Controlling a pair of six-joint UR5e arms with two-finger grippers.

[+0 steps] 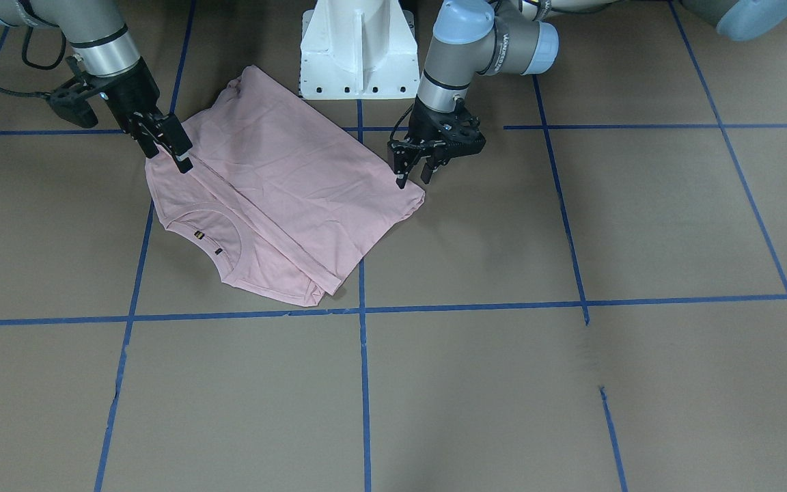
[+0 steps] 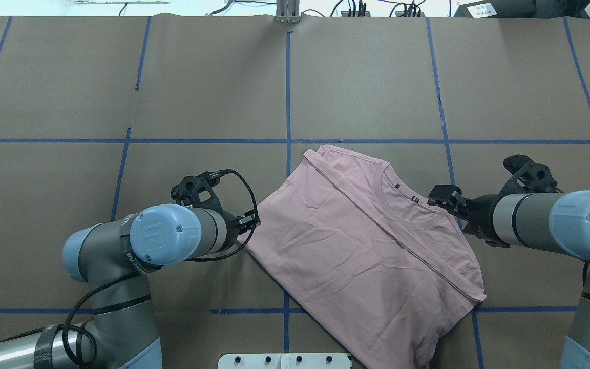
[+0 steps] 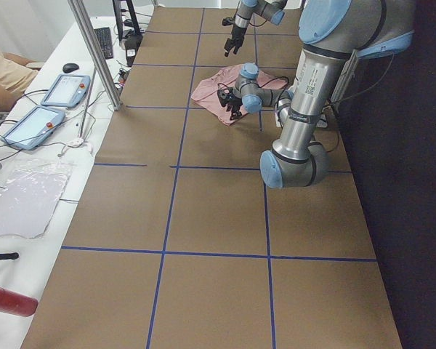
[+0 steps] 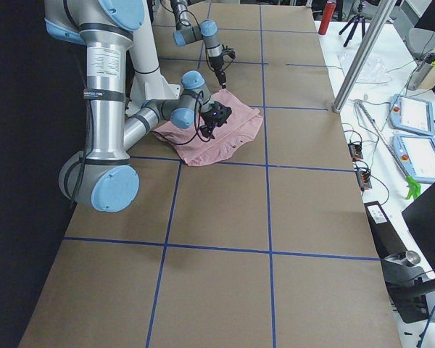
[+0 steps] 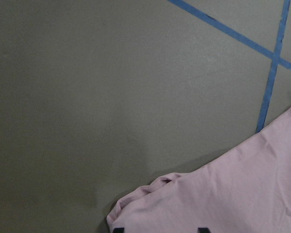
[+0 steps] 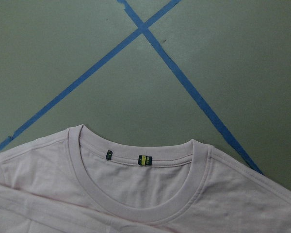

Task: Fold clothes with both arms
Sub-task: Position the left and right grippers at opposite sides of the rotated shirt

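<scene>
The pale pink T-shirt (image 1: 284,178) lies folded in half on the brown table, plain side up, so its print is hidden. Its ribbed neck (image 6: 136,211) with a small label faces the table's far side (image 2: 413,218). My left gripper (image 1: 412,178) is open and empty, just above the shirt's folded corner on my left side (image 2: 251,220). Its two fingertips show at the bottom edge of the left wrist view (image 5: 117,229). My right gripper (image 1: 171,154) looks open and empty, and hovers at the shoulder edge beside the neck (image 2: 443,197).
The white pedestal base (image 1: 359,55) stands just behind the shirt. Blue tape lines (image 2: 287,141) cross the brown table. Operator tablets (image 3: 62,91) and cables lie on a side bench beyond the table's far edge.
</scene>
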